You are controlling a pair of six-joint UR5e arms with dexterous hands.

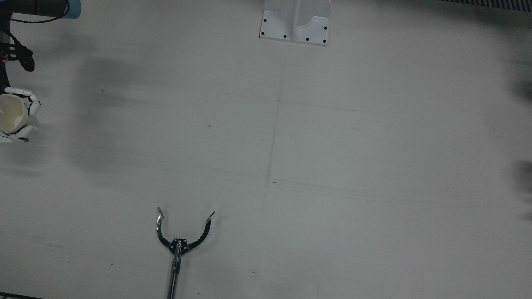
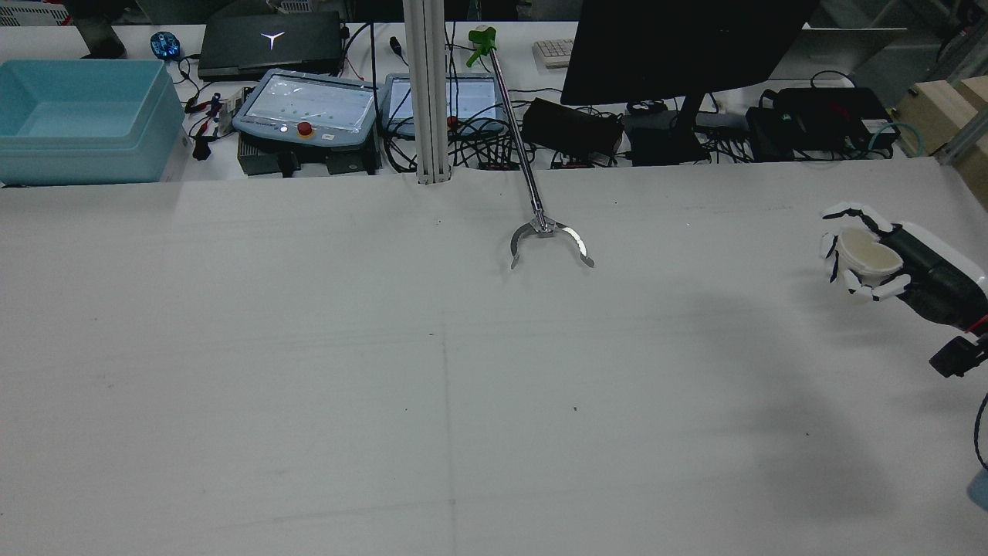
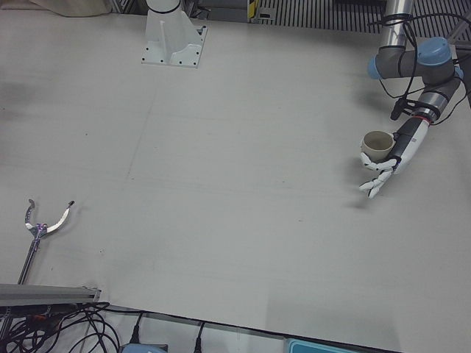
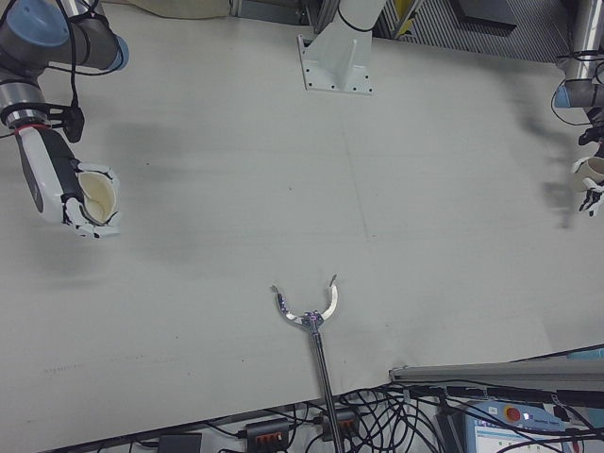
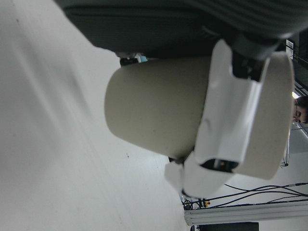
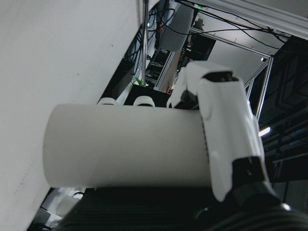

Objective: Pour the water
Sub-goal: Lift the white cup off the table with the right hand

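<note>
My right hand [image 4: 58, 184] is shut on a white paper cup [image 4: 98, 195] and holds it above the table at the far right side. The cup's mouth is tilted toward the table's middle. The same hand [image 2: 907, 266] and cup [image 2: 868, 256] show in the rear view, and the cup [image 6: 125, 147] fills the right hand view. My left hand [image 3: 391, 160] is shut on a beige paper cup [image 3: 377, 145], held upright above the table's left side. That cup [image 5: 159, 106] fills the left hand view. I cannot see any water in either cup.
A long reacher-grabber tool [image 1: 183, 236] lies on the operators' side near the table's middle, with its claw open. The arm pedestal [image 1: 295, 25] stands at the robot's edge. A blue bin [image 2: 77, 123], tablets and cables sit beyond the table.
</note>
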